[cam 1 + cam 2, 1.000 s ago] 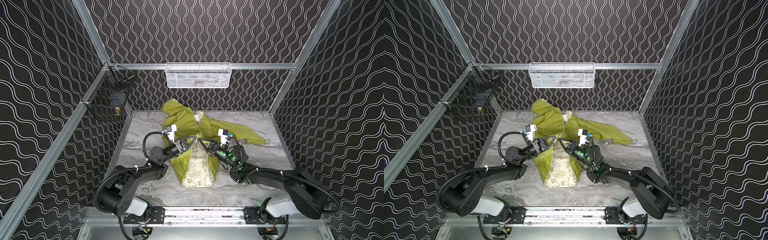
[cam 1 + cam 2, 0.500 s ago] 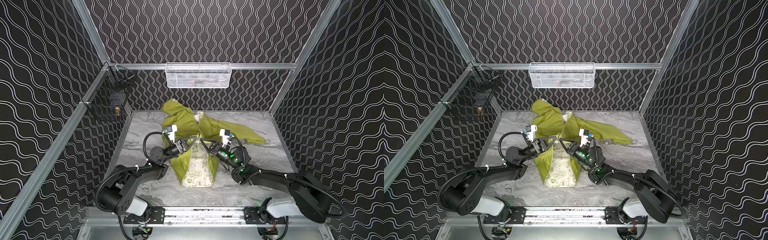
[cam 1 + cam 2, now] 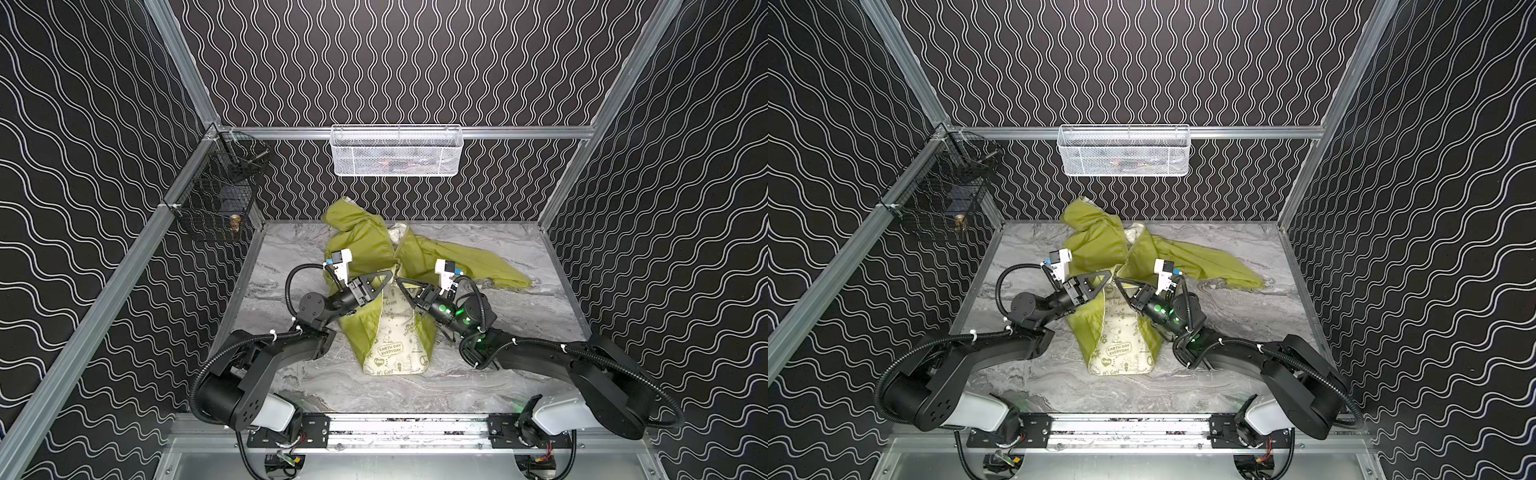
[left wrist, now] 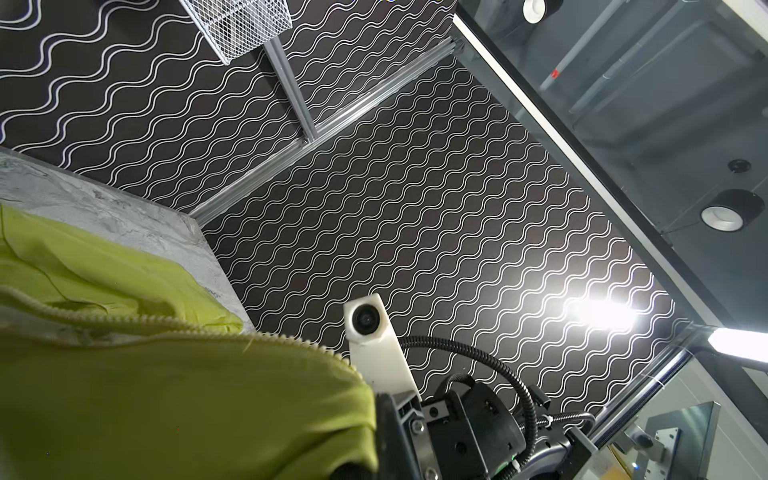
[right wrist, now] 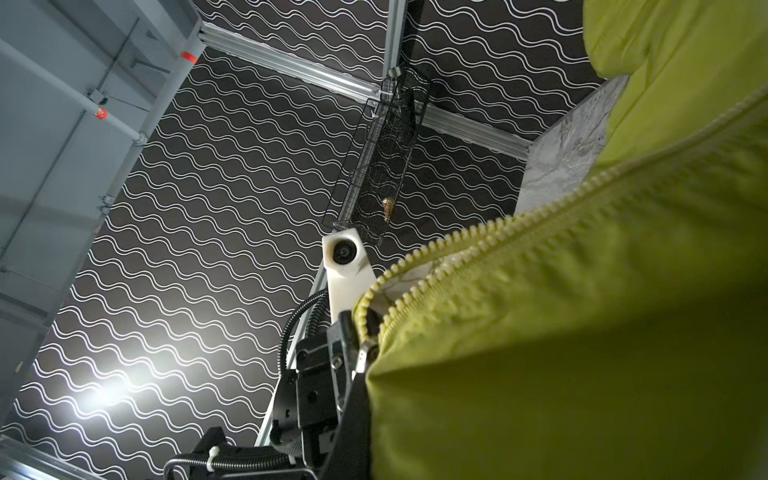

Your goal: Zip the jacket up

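The lime-green jacket (image 3: 365, 249) lies on the marble table (image 3: 519, 332) in both top views. Its lower front gapes open over cream printed lining (image 3: 390, 340), and its upper front is unzipped too. My left gripper (image 3: 390, 275) and right gripper (image 3: 399, 281) meet tip to tip at the top of that gap, each shut on a front edge of the jacket (image 3: 1100, 245). In the left wrist view, green cloth (image 4: 166, 415) and pale zipper teeth (image 4: 166, 320) hide my own jaws. The right wrist view shows the same, with cloth (image 5: 582, 374) and zipper teeth (image 5: 540, 212).
A white wire basket (image 3: 397, 151) hangs on the back wall. A black wire basket (image 3: 220, 199) hangs on the left rail. One sleeve (image 3: 486, 266) trails to the right across the table. Patterned walls close in the back and both sides.
Both grippers keep their hold at nearly the same spot. The right arm's elbow swayed slightly outward and back.
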### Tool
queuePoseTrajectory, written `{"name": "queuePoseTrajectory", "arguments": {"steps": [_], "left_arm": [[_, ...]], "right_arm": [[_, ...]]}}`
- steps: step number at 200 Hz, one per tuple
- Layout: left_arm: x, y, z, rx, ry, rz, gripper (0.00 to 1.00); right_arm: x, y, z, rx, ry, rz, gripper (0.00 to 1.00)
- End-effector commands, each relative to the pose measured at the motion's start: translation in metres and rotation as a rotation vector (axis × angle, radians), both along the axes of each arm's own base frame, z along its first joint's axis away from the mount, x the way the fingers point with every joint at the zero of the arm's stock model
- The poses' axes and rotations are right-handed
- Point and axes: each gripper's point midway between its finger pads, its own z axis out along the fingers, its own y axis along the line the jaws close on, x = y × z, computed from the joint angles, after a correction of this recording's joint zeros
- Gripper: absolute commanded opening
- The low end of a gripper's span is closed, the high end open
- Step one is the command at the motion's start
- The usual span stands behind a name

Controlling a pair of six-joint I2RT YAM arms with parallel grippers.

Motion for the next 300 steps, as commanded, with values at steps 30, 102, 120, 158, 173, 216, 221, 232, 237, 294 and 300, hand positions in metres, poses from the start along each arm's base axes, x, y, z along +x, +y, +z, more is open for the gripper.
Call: {"name": "queuePoseTrajectory", "arguments": {"steps": [30,102,120,158,173,216,221,232,237,294,300], "left_arm": [[0.006,0.01,0.007,-0.045,-0.008,0.05,0.0],[0.008,0.013,0.015,-0.062,-0.011,0.05,0.0],[0.008,0.014,0.017,-0.066,-0.013,0.048,0.0],[0.007,0.016,0.023,-0.079,-0.016,0.049,0.0],[0.009,0.017,0.022,-0.084,-0.01,0.053,0.0],[0.012,0.017,0.021,-0.088,0.002,0.06,0.0],[0.013,0.018,0.02,-0.088,0.005,0.063,0.0],[0.014,0.018,0.019,-0.088,0.01,0.065,0.0],[0.014,0.018,0.018,-0.088,0.013,0.065,0.0],[0.019,0.018,0.008,-0.078,0.039,0.077,0.0],[0.019,0.018,0.007,-0.078,0.04,0.077,0.0]], "right_arm": [[-0.023,0.009,0.016,0.011,-0.056,0.099,0.0],[-0.027,0.018,0.007,-0.002,-0.035,0.115,0.0],[-0.026,0.019,0.002,-0.007,-0.026,0.116,0.0],[-0.026,0.019,-0.006,-0.034,-0.016,0.106,0.0],[-0.028,0.02,-0.006,-0.042,-0.02,0.108,0.0],[-0.033,0.027,-0.005,-0.04,-0.024,0.124,0.0],[-0.034,0.029,-0.005,-0.039,-0.022,0.128,0.0],[-0.035,0.032,-0.006,-0.038,-0.02,0.136,0.0],[-0.036,0.032,-0.005,-0.035,-0.02,0.139,0.0],[-0.046,0.046,-0.003,-0.031,-0.021,0.177,0.0],[-0.047,0.048,-0.004,-0.032,-0.019,0.182,0.0]]}}
